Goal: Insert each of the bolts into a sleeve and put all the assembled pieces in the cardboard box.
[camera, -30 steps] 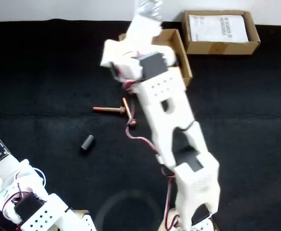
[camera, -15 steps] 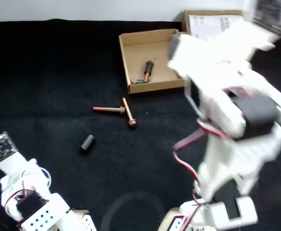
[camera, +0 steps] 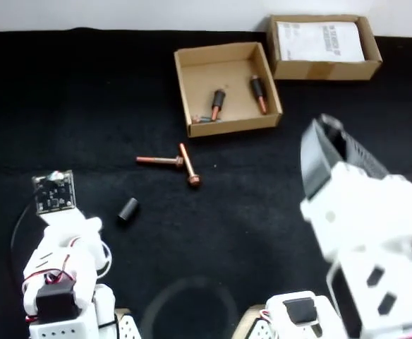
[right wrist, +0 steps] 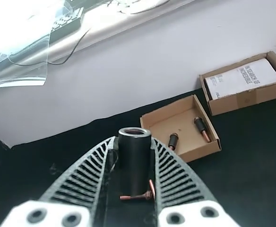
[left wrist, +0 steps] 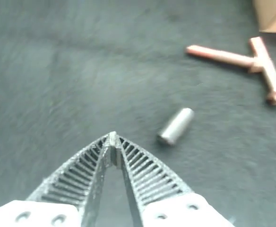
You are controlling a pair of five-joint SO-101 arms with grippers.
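We see the high view lit evenly from above. The black table (camera: 65,92) swallows most of the light, while the wall (camera: 86,14) along the top edge and the white right arm (camera: 375,226) at lower right come out very bright. The cardboard box (camera: 213,70) holds only soft shadow along its inner walls. In the right wrist view, glare floods the area beyond the wall. In the left wrist view, the loose sleeve (left wrist: 176,126) carries a pale highlight.

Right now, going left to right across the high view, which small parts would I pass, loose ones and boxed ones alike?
loose sleeve → level bolt → slanted bolt → shorter assembled piece in the cardboard box → longer assembled piece in the same box
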